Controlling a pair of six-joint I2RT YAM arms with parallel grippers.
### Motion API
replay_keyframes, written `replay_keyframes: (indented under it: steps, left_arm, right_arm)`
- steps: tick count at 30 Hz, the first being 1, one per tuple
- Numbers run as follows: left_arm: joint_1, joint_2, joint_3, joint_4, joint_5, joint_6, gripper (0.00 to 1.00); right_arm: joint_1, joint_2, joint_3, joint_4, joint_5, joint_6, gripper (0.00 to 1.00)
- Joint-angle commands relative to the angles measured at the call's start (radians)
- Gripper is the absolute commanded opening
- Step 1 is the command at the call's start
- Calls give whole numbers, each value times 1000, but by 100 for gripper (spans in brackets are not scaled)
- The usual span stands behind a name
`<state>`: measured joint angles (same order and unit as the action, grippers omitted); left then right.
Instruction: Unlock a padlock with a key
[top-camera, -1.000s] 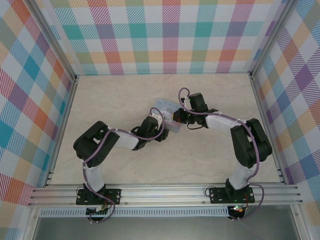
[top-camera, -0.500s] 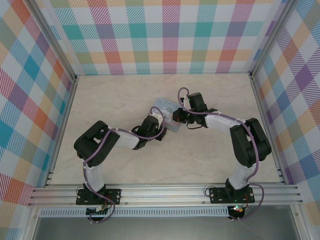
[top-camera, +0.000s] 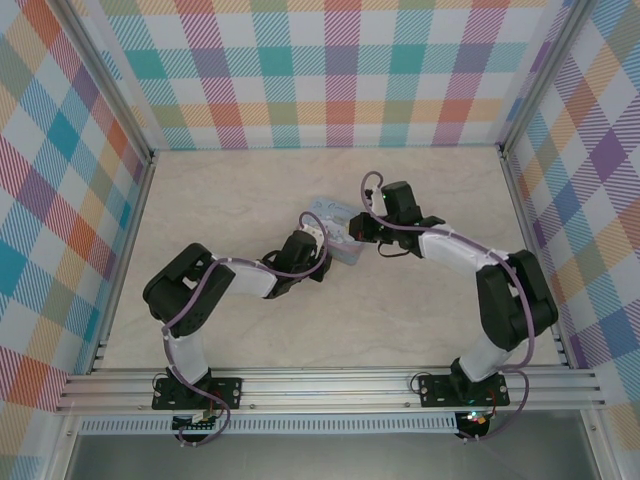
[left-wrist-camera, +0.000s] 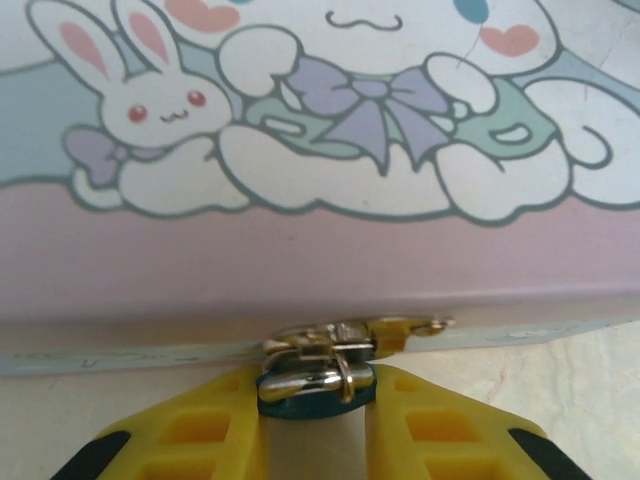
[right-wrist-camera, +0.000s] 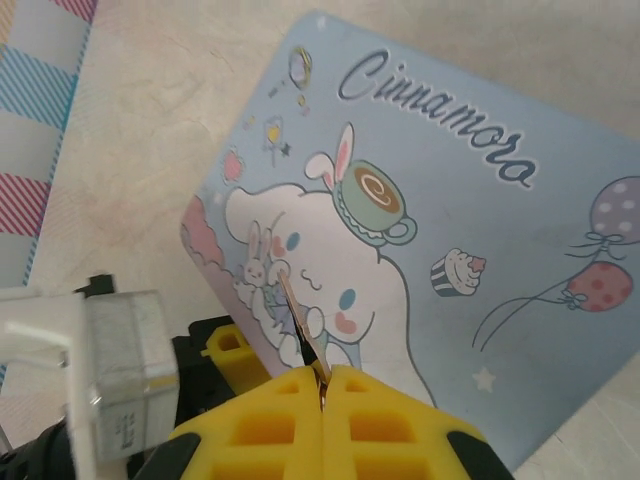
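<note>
The padlock (left-wrist-camera: 315, 388), small and dark bluish with a silver shackle, hangs on the clasp (left-wrist-camera: 340, 335) at the front edge of the pale blue cartoon tin (left-wrist-camera: 320, 150). My left gripper (left-wrist-camera: 315, 402) is shut on the padlock, one yellow finger pressing each side of its body. My right gripper (right-wrist-camera: 325, 375) is shut on the key (right-wrist-camera: 300, 320), a thin brownish blade sticking out of the fingertips above the tin's lid (right-wrist-camera: 480, 230). From above, the left gripper (top-camera: 318, 242) and the right gripper (top-camera: 353, 232) meet at the tin (top-camera: 330, 209).
The tin lies flat mid-table on the pale marbled surface (top-camera: 250, 190). Checked walls (top-camera: 330, 70) enclose the back and both sides. In the right wrist view, the left arm's grey camera block (right-wrist-camera: 120, 370) and a yellow finger (right-wrist-camera: 235, 355) sit just left of the key.
The left jaws have closed in from a wider opening onto the padlock. The right arm has risen a little, still holding the key.
</note>
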<state>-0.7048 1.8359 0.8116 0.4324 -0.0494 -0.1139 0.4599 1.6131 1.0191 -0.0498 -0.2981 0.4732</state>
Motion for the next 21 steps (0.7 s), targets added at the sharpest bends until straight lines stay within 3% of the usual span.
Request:
replay_keyframes:
  steps: [1, 13, 21]
  left_arm:
    - [-10, -62, 36, -59, 32, -36, 25]
    - [-10, -82, 144, -267, 138, -158, 25]
    - [-9, -80, 242, -387, 189, -224, 26]
  right_arm:
    - [5, -67, -56, -4, 23, -57, 4]
    - [13, -258, -337, 146, 2, -161, 3]
    - [71, -273, -434, 221, 73, -237, 3]
